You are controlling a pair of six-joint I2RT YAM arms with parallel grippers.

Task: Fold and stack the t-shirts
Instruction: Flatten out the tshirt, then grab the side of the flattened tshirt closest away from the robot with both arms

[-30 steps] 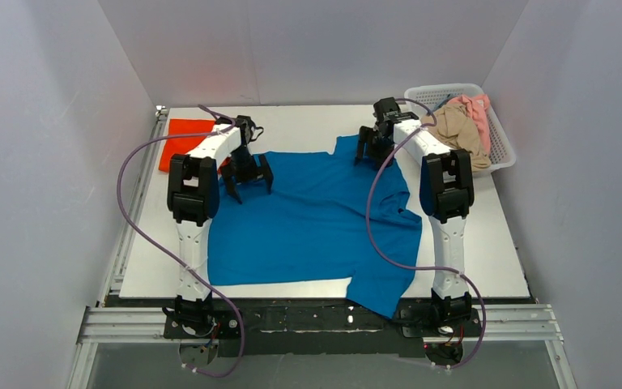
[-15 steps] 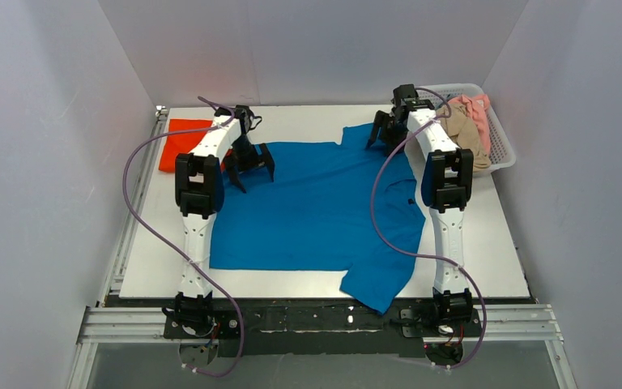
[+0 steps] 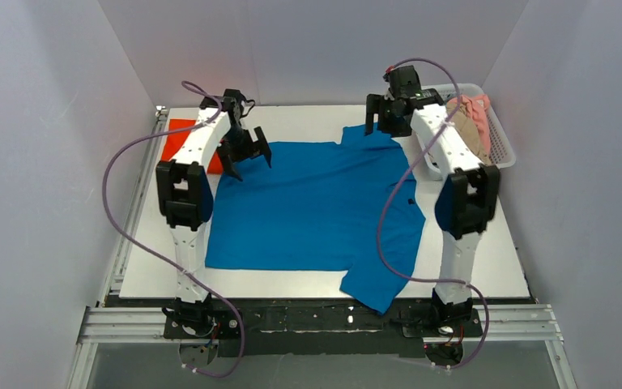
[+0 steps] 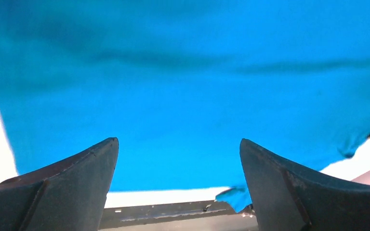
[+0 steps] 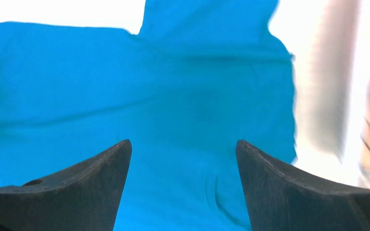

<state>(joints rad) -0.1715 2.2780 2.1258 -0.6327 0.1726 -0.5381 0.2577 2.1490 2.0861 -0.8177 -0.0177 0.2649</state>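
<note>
The left gripper (image 3: 249,160) is held spread and empty over the far left corner of the blue t-shirt (image 3: 316,211), which is laid flat mid-table. The right gripper (image 3: 379,126) is likewise parted and empty above the far sleeve. Both ends are best pinched together and drawn level.

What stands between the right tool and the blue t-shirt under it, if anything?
Nothing visible. The right tool hangs open above the far sleeve of the blue t-shirt, and its wrist view shows only bare blue cloth between the fingers. The white basket stands off to its right, not in the path down.
</note>
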